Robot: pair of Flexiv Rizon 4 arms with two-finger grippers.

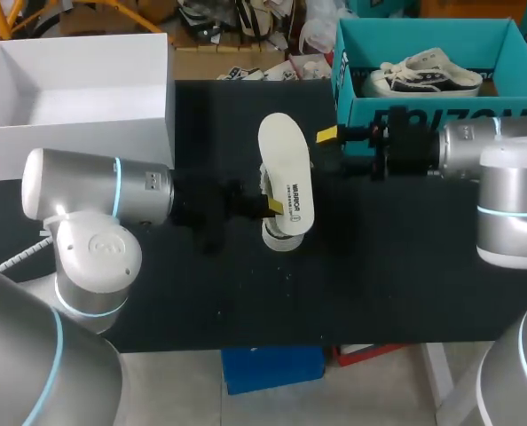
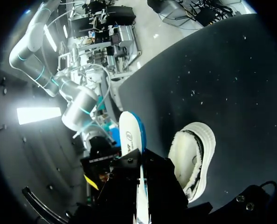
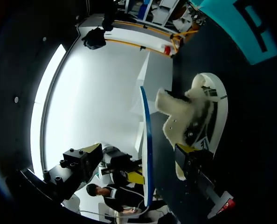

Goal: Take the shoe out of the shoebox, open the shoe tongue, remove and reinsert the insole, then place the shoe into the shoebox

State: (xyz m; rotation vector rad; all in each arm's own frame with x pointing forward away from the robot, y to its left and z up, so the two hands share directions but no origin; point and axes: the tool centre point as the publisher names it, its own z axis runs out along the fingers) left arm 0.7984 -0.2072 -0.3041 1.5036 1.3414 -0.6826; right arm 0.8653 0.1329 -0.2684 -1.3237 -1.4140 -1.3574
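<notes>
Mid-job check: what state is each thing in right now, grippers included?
Insole: out of the shoe, held in the air over it.
Shoe: on the table, fleecy mouth open.
Left gripper: shut on the insole.
Right gripper: open, beside the insole.
Teal shoebox: open, second shoe inside.
White box: open.

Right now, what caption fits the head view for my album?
Left gripper holds the white insole next to the shoe, right gripper nearby.
</notes>
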